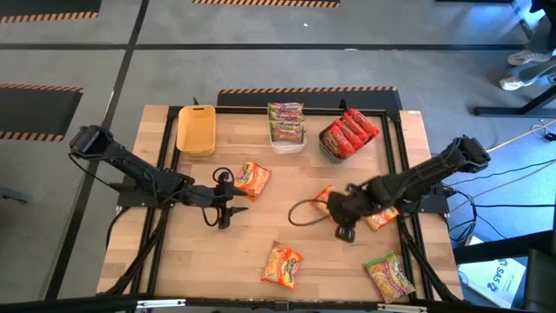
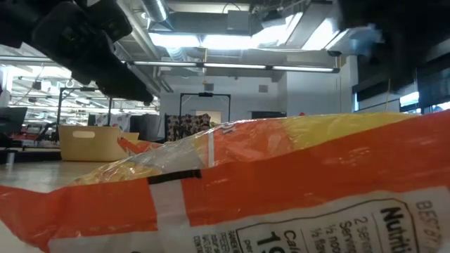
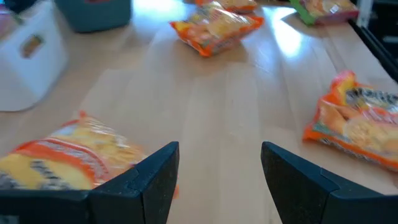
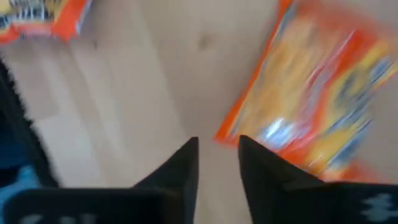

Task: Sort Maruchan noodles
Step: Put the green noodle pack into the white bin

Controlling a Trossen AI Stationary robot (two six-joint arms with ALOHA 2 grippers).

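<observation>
Right wrist view shows the right gripper [image 4: 217, 155] with fingers nearly together, a narrow gap left, empty, its tips at the corner of an orange packet [image 4: 317, 93] on the table [image 4: 143, 81]. The left gripper [image 3: 217, 168] hangs part open beside another orange packet [image 3: 68, 155].

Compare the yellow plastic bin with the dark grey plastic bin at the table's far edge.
The yellow plastic bin holds no packets; the dark grey plastic bin is stuffed with red glossy noodle packets. The yellow bin stands nearer the left arm's side, the grey bin nearer the right arm's. Both sit on the wooden table, apart.
</observation>
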